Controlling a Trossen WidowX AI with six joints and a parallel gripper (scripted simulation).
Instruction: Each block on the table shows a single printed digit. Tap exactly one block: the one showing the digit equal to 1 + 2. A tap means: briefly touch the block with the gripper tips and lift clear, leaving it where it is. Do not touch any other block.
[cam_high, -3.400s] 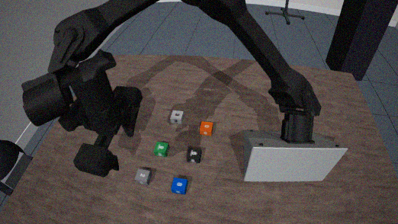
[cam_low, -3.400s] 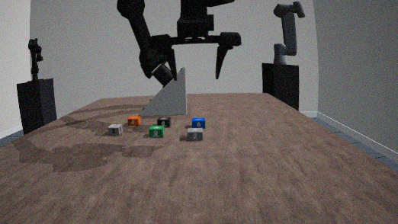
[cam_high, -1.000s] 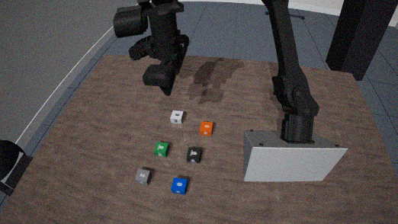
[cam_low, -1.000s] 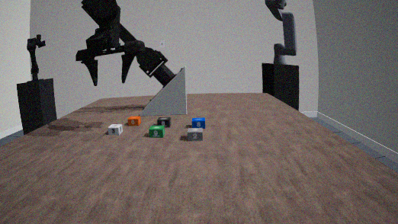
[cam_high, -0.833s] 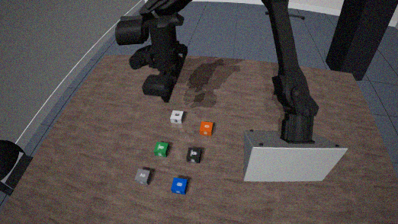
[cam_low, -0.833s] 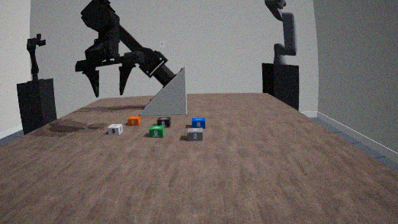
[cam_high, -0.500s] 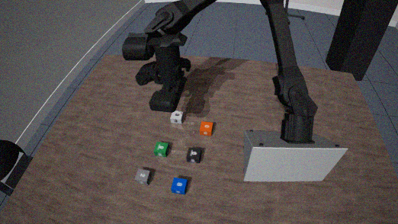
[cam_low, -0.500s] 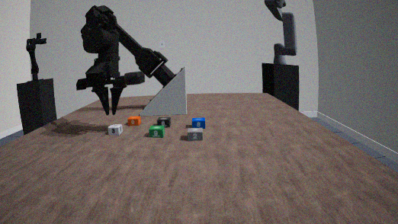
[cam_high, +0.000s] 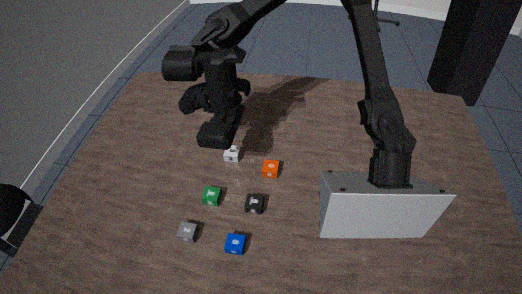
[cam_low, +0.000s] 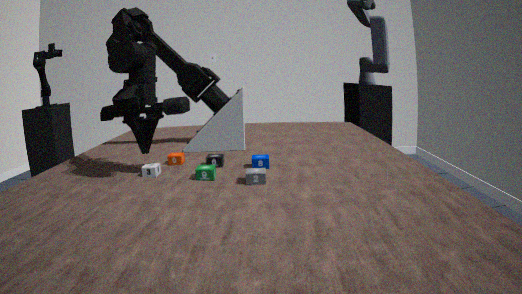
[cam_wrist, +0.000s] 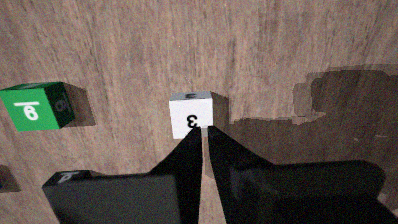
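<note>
The white block shows the digit 3 and sits on the wooden table at the far end of the group of blocks. My gripper is shut, with its fingers pressed together into one point. It hangs a little above the white block and slightly to one side of it, with nothing between the fingers. In the wrist view the tips end just at the block's near edge. In the top view the gripper body covers the tips.
An orange block lies closest to the white one. A green block, a black block, a grey block and a blue block lie farther off. The arm's grey base stands to the side.
</note>
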